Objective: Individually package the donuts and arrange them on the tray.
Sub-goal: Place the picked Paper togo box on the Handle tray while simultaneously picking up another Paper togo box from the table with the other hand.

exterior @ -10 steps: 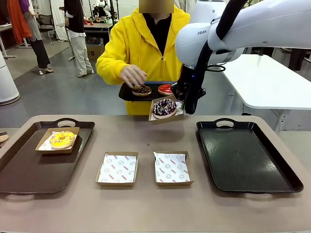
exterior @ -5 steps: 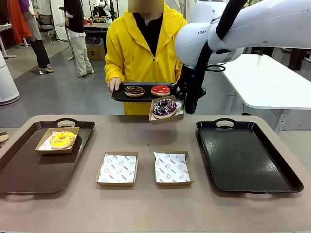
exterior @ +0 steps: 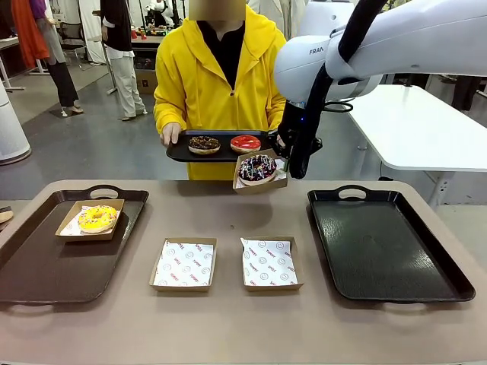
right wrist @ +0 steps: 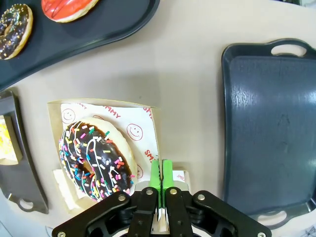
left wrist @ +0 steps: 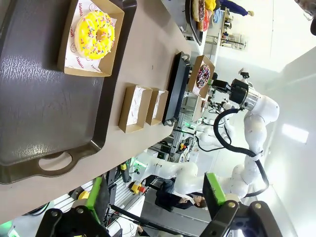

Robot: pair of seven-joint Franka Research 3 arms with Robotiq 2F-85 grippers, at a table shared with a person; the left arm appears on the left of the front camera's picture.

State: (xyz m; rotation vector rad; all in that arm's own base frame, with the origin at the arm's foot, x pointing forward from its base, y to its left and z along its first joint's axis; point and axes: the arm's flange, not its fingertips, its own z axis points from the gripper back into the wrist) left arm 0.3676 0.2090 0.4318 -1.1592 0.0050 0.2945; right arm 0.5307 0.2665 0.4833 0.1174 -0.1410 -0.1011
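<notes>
Front: right gripper (exterior: 281, 161), clamped on the rim of a box (exterior: 245, 185), holds purple donut (exterior: 258, 167) aloft; empty tray (exterior: 388, 243) lies below, to its right.
Left wrist: left gripper (left wrist: 155, 197) agape; yellow donut (left wrist: 96, 35) boxed on left tray (left wrist: 49, 108).
Right wrist: box pinched edgewise, empty tray alongside, nearest this arm.

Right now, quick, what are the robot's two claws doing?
Left gripper: open, holding nothing.
Right gripper: shut on the edge of the box with the dark sprinkled donut in it.
</notes>
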